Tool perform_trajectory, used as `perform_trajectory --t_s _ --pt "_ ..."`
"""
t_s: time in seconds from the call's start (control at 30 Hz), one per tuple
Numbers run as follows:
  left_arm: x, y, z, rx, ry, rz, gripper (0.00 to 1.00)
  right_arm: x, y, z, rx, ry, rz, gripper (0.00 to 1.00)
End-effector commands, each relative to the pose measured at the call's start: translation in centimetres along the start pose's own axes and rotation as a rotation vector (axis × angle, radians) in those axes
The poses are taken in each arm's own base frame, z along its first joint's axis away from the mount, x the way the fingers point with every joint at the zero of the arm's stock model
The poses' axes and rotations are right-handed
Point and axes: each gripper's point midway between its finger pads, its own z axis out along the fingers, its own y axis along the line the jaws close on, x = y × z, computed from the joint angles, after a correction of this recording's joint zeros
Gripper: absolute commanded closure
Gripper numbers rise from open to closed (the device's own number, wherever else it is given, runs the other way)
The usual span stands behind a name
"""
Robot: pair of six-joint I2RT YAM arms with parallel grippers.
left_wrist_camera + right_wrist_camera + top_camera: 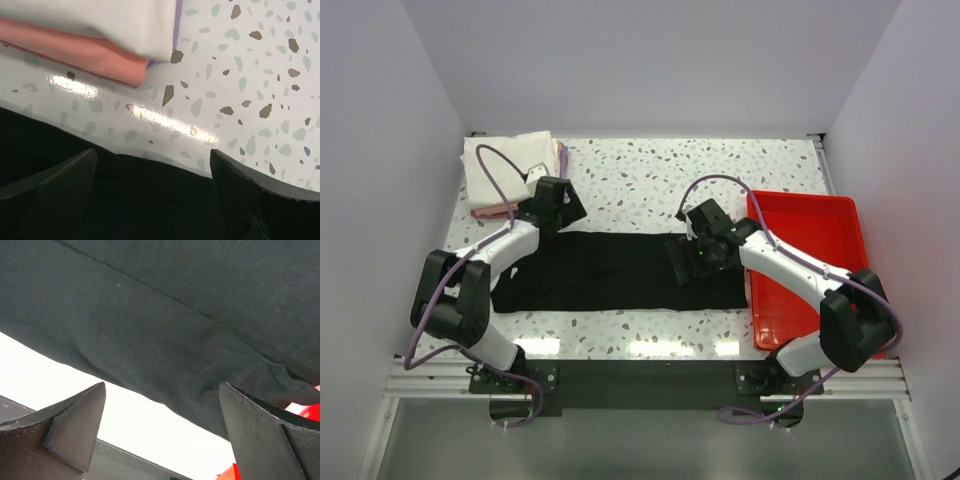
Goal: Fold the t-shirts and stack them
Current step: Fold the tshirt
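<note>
A black t-shirt [620, 272] lies as a long flat strip across the middle of the table. A stack of folded t-shirts [510, 172] sits at the far left corner, with white [100, 25] on top, pink [90, 55] under it and a lavender edge [176, 20] showing. My left gripper [557, 212] hovers open over the black shirt's [150, 200] far left edge, nothing between its fingers [65, 190]. My right gripper [695, 258] stands open above the shirt's [175, 315] right part, its fingers [75, 425] empty.
A red plastic tray [810, 270] lies at the right, its rim just short of the shirt's right end; one corner shows as the tray [310, 410]. The speckled table [650, 170] is walled in white on three sides. A metal rail [640, 375] runs along the near edge.
</note>
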Motion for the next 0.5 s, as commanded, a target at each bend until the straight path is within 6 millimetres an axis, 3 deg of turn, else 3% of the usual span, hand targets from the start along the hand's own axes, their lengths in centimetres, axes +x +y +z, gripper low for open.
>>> perform_trajectory --t_s 0.0,0.1,0.17,0.2,0.4,0.47 --pt "0.0 -0.9 -2.6 0.080 0.001 -0.014 0.00 -1.9 -0.1 -1.4 0.019 -0.077 -0.014 0.01" --pt "2.3 -0.7 -5.1 0.089 0.022 -0.018 0.00 -3.2 -0.1 -0.8 0.028 -0.095 0.016 0.01" --pt "2.8 -0.9 -6.5 0.108 0.000 -0.017 0.00 -3.9 -0.6 0.3 0.034 -0.084 0.049 0.01" --pt "3.5 -0.3 -6.4 0.110 0.007 0.007 0.00 -4.8 -0.8 0.4 0.031 -0.098 0.064 0.01" --pt "3.7 0.5 -4.2 0.065 -0.013 0.027 0.00 -8.1 -3.6 4.0 0.038 -0.098 0.165 0.01" --pt "4.2 0.5 -2.9 0.052 -0.002 0.022 0.00 -7.6 -4.5 5.8 0.061 -0.060 0.181 0.01"
